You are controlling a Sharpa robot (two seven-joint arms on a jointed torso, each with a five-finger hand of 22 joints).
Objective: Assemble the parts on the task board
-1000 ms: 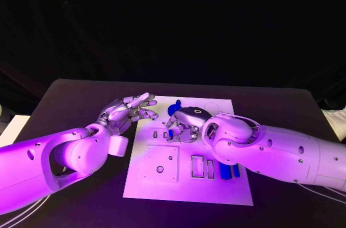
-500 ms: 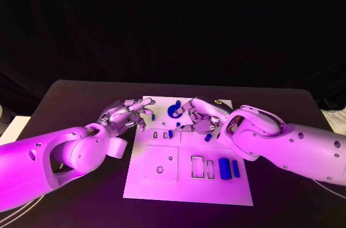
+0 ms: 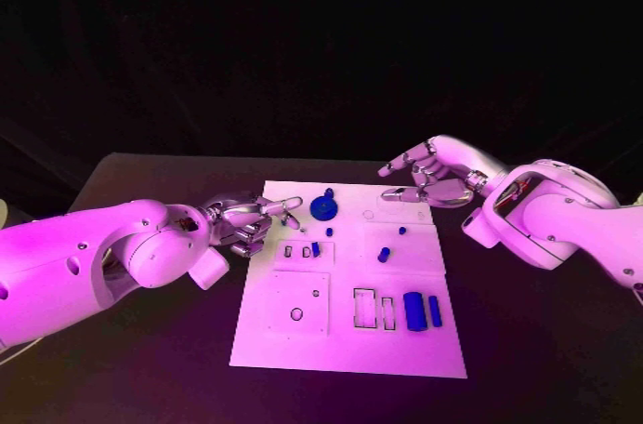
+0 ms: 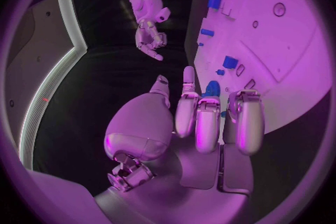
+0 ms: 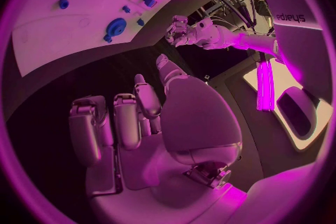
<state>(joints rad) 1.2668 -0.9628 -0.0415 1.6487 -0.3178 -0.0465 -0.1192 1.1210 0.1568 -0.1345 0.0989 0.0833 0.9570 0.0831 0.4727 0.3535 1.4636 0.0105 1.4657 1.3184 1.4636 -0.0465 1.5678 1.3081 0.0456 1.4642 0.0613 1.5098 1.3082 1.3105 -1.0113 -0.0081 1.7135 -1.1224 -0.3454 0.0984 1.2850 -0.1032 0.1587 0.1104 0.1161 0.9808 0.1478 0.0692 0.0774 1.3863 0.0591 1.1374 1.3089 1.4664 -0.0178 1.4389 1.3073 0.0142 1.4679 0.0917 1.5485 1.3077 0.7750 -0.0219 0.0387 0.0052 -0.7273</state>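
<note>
arms: smooth rounded white shells, small dark screw holes seen | left hand point(image 3: 242, 221), right hand point(image 3: 436, 175): silver, segmented metal fingers point(image 4: 208, 123)

Left hand point(image 3: 245, 221) hangs low, fingers loosely curled, holding nothing; right hand point(image 3: 436, 175) raised, fingers spread, empty.

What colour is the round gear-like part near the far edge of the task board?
Blue. The round part stands on the white task board, clearest in the head view.
</note>
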